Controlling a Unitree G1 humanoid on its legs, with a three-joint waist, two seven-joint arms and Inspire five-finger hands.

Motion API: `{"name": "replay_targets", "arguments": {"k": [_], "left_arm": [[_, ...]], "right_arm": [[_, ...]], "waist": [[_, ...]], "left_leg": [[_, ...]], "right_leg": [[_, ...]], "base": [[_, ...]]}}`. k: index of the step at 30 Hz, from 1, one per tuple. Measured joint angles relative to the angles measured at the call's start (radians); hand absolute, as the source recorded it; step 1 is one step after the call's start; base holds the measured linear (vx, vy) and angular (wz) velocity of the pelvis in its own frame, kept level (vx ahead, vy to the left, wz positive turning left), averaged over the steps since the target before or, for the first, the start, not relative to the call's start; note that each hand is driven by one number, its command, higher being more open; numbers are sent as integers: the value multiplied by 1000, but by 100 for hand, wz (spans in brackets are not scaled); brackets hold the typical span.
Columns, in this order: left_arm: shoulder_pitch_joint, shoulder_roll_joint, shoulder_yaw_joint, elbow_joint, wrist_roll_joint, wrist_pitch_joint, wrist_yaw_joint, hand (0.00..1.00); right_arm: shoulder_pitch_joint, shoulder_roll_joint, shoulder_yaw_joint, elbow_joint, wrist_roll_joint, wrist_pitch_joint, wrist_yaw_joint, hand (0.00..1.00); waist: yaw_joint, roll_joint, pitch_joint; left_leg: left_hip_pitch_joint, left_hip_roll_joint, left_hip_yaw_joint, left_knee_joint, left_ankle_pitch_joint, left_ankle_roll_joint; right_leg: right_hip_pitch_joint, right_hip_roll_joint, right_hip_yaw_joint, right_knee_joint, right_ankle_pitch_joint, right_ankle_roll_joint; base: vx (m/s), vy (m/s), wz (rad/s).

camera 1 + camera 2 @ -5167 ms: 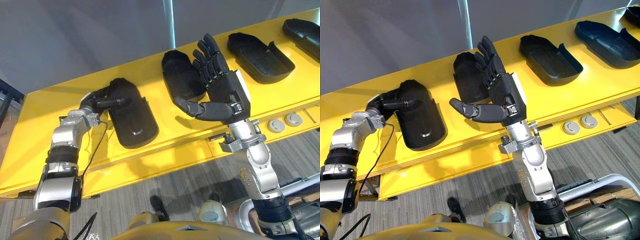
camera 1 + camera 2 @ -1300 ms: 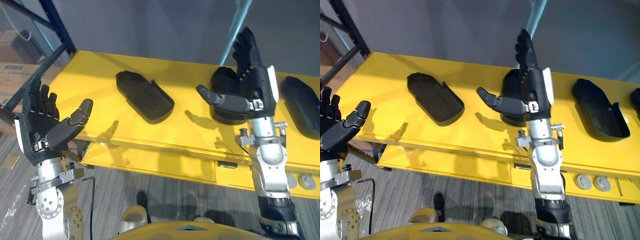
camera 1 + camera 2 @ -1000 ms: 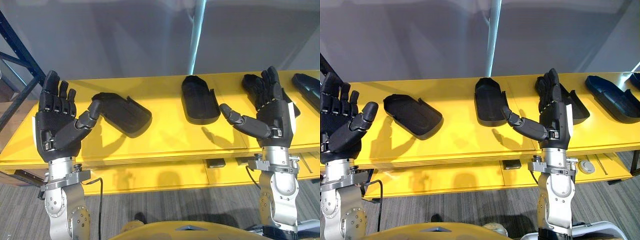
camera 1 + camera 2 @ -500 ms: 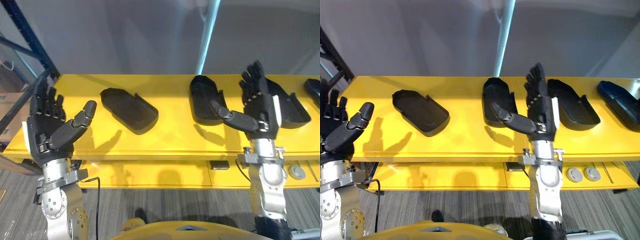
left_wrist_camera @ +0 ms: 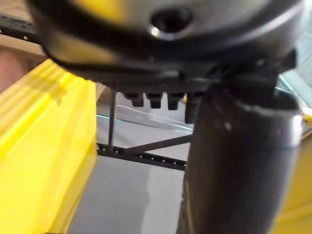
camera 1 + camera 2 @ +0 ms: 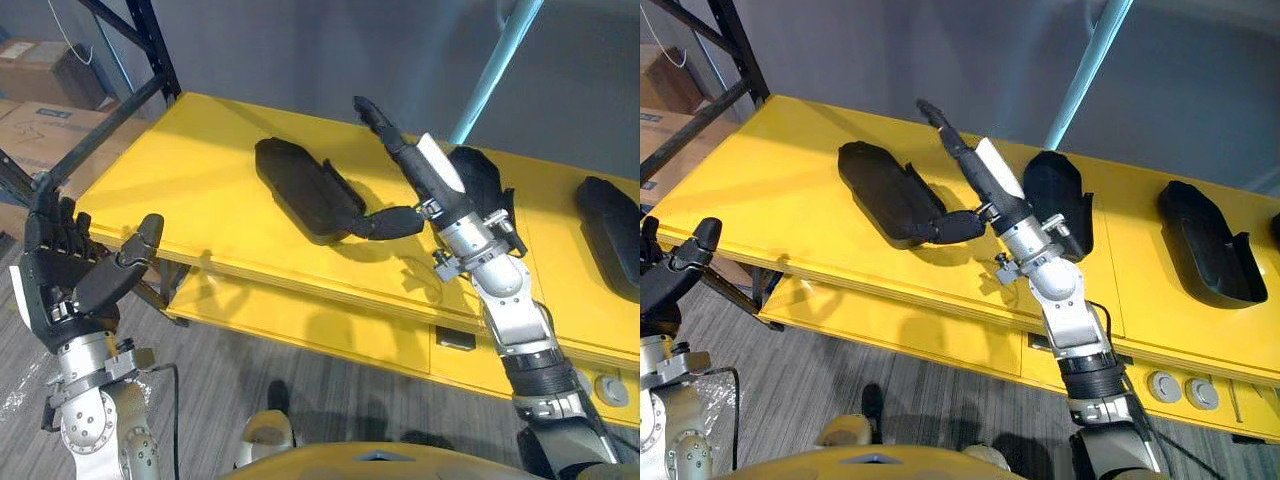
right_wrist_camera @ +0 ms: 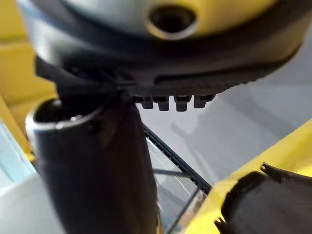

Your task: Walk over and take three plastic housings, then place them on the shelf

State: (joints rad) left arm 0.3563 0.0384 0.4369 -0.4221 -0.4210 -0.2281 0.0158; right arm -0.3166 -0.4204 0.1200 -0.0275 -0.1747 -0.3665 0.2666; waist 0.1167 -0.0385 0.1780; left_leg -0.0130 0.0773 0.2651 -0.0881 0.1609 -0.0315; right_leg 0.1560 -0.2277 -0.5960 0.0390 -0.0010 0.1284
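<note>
Pick-up stage, nothing taken yet. At least four plastic housings lie on the yellow bench (image 6: 190,160): the left housing (image 6: 300,190) toward its left end, the middle housing (image 6: 1060,195) nearer the back edge, the right housing (image 6: 1205,245) toward the right end, another just showing beyond it. The right hand (image 6: 990,175) reaches over the surface between the first two, fingers straight, thumb by the left housing's near end; contact unconfirmed. The left hand (image 6: 65,275) is off the front left corner, fingers relaxed, empty. Next move, as judged: lower onto the left housing and close round it
</note>
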Motion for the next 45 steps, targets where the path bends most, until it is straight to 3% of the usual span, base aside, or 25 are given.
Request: {"name": "replay_targets", "arguments": {"k": [9,14,19,20,31,36,45], "left_arm": [[-5,50,-43,3,0,0,-3,100],[-35,69,-50,28,-2,-1,-4,100],[-47,91,-93,51,-2,-1,2,100],[-48,91,-100,51,-2,-1,2,100],[-61,90,-125,52,-14,-1,8,100],[-71,89,-140,53,-14,-1,7,100],[-72,85,-149,53,-14,16,3,100]], "right_arm": [[-62,-168,160,56,-53,10,119,100],[-138,-238,228,75,-69,11,117,100],[-203,-241,269,168,-96,12,84,100],[-217,-241,270,191,-96,15,76,0],[-379,-240,317,358,-95,21,38,0],[-419,-239,335,410,-95,10,27,0],[-457,-235,380,448,-94,-16,19,0]], "waist": [[15,-4,14],[17,-1,39],[29,-2,73],[33,0,81],[48,38,120],[69,40,122],[73,43,143]], "left_leg": [[-12,4,-10,3,11,-4],[-13,7,-12,3,9,-9],[-20,13,-13,4,13,-6],[-26,14,-14,4,15,-6],[-45,20,-41,4,32,-16],[-46,21,-55,4,38,-15],[-42,18,-60,4,40,-14]], "right_leg": [[-17,6,-4,23,-6,-9],[-25,4,-1,39,-17,-15],[-43,2,2,66,-29,-22],[-49,3,2,69,-30,-22],[-71,-1,-18,121,-60,-27],[-70,-4,-32,142,-78,-28],[-68,-12,-36,157,-82,-23]], "base": [[7,-1,1],[-9,2,-1],[-22,1,-1],[0,0,0],[-10,-18,6],[-4,-34,9],[-2,-9,1]]}}
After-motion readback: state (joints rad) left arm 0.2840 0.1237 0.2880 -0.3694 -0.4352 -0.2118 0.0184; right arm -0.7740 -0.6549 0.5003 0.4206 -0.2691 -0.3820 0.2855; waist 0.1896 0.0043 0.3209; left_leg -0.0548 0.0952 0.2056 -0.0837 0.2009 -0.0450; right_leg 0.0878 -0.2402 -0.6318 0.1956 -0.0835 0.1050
